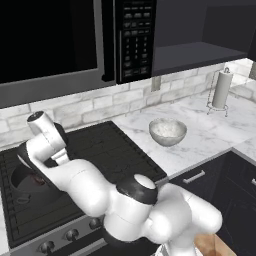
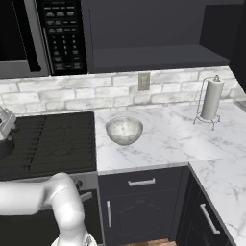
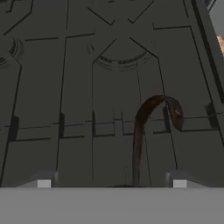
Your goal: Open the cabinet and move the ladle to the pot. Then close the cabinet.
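**Brown ladle down at the pot, pull out clean**

Gripper [image 3: 111, 183] is spread wide over the left side of the stove [image 3: 109, 65]. The ladle [image 3: 141, 131] sits loose between the tips, its thin handle arching up, with neither tip visibly touching it. From the left base camera the pot [image 1: 20, 186] is on the stove's left side, half hidden by the arm, with a reddish bit of the ladle at it. It looks delivered, but I can't confirm it's fully inside.

Next move, as I read it:
- Lift straight up and keep the jaws wide so they don't snag that arched handle.
- Only then swing right.
- The cabinet [image 2: 158, 29] is open above the counter. Stay above the bowl [image 2: 124, 130] on the way to its door.
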You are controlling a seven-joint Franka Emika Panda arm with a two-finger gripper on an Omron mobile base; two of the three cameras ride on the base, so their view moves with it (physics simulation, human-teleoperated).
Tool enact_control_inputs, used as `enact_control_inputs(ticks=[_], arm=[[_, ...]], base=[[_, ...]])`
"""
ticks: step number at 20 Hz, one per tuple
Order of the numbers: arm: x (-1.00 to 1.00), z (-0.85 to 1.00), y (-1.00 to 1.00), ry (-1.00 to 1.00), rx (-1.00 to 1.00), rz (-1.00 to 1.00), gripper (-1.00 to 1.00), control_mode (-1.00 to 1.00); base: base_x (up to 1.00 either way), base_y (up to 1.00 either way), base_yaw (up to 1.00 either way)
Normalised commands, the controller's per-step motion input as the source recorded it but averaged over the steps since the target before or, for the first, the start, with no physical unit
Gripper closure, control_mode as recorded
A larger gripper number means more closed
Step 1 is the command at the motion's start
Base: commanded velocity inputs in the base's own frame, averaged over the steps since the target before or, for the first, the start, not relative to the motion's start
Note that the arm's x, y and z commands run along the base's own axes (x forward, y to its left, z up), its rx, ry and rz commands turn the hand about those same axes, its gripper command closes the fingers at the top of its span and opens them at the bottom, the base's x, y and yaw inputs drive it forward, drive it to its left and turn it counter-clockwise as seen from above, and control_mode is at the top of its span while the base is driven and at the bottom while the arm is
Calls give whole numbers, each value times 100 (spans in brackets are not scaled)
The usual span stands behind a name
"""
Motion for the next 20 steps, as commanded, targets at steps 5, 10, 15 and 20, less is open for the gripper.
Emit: enact_control_inputs(ticks=[5,10,15,20], arm=[[-35,0,-40,-3,0,0,-100,-100],[-27,0,-28,-13,0,0,-100,-100],[-23,4,-21,-18,3,0,-100,-100],[-14,40,-22,-12,0,0,-100,-100]], base=[[0,0,0],[0,0,0],[0,0,0],[0,0,0]])
